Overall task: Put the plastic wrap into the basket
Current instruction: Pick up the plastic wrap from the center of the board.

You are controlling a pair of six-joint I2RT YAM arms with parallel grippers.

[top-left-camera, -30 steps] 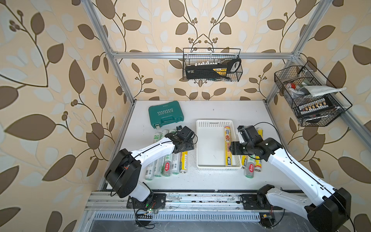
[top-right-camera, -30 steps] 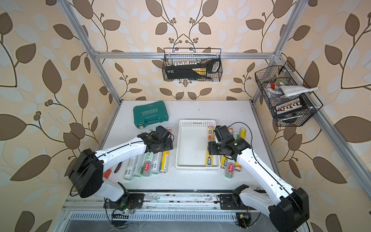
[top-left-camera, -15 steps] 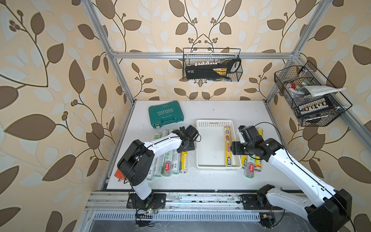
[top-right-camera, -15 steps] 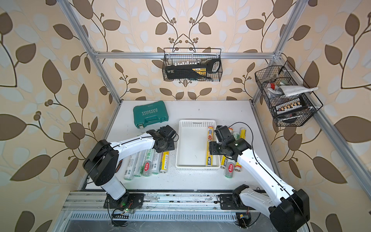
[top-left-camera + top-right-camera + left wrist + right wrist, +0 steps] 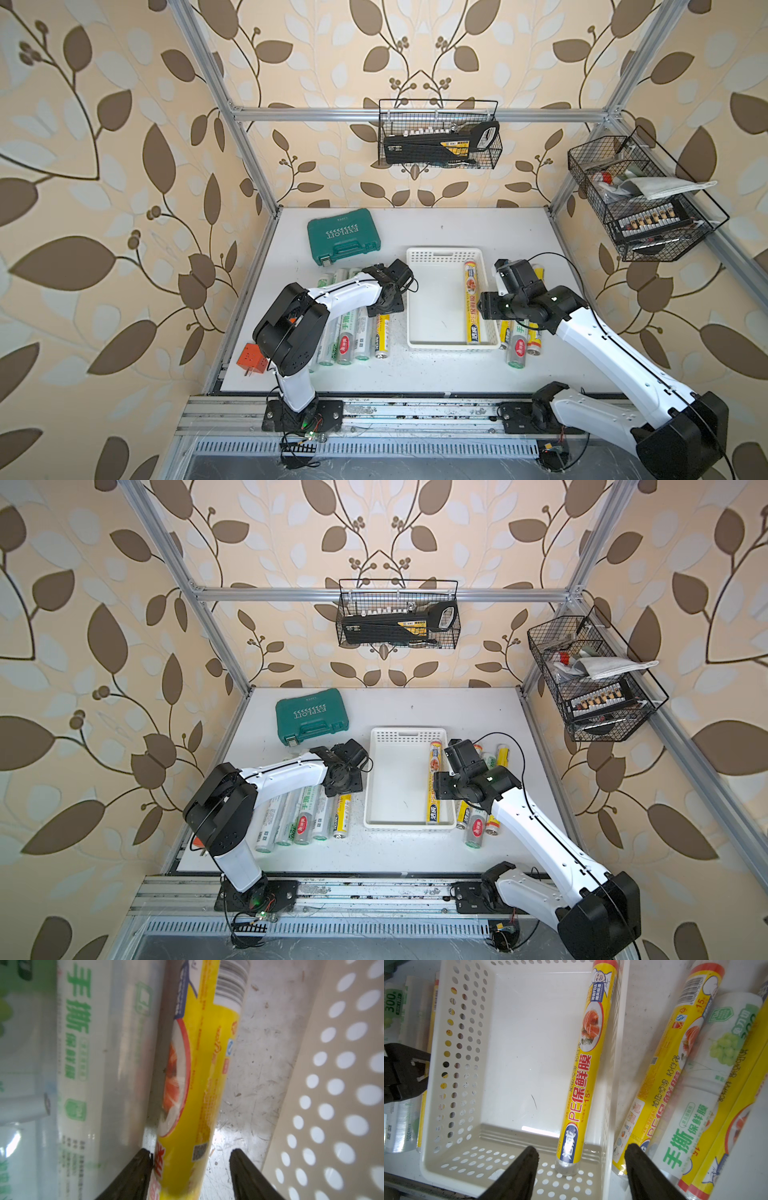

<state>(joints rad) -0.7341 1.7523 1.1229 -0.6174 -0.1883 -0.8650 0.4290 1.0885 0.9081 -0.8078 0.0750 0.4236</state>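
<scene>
In a top view, a yellow roll (image 5: pixel 472 307) lay in the basket (image 5: pixel 432 299) along its right wall. Left wrist: the left gripper (image 5: pixel 190 1151) straddled a loose roll (image 5: pixel 197 1074) beside the basket, one finger touching, unclamped. Right wrist: the right gripper (image 5: pixel 581 1147) gaped empty over the basket's end.

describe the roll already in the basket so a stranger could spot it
On the table, find the white perforated basket. One yellow-labelled plastic wrap roll lies lengthwise against its wall on the side of the right arm. It is the only roll inside; the other rolls lie outside it.
</scene>
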